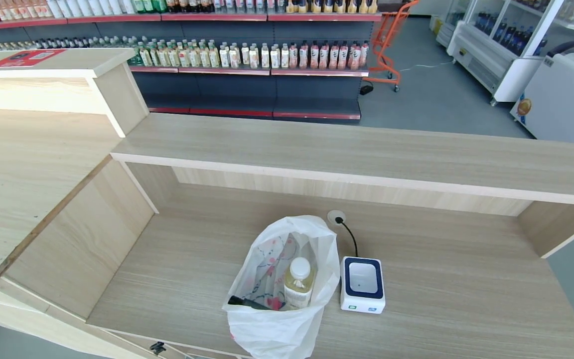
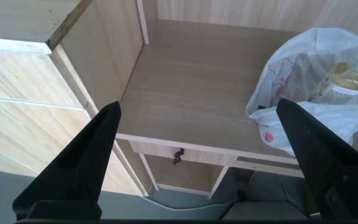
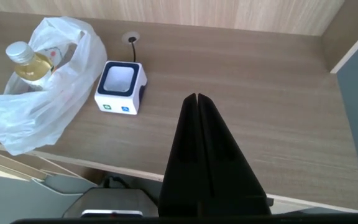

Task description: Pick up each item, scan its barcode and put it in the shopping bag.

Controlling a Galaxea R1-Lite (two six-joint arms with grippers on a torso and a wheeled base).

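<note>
Well, the left gripper hangs spread wide above the counter — the right gripper pinched together, empty.

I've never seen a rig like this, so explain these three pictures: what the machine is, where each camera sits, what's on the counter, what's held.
This is a two-armed robot at a shop checkout. The wide picture comes from a camera on its head, looking down at the counter. The other two come from cameras on its wrists. The left end effector is open and the right end effector is shut; neither holds anything. On the counter stands a white bag with a bottle inside, and beside it a scanner.
</note>
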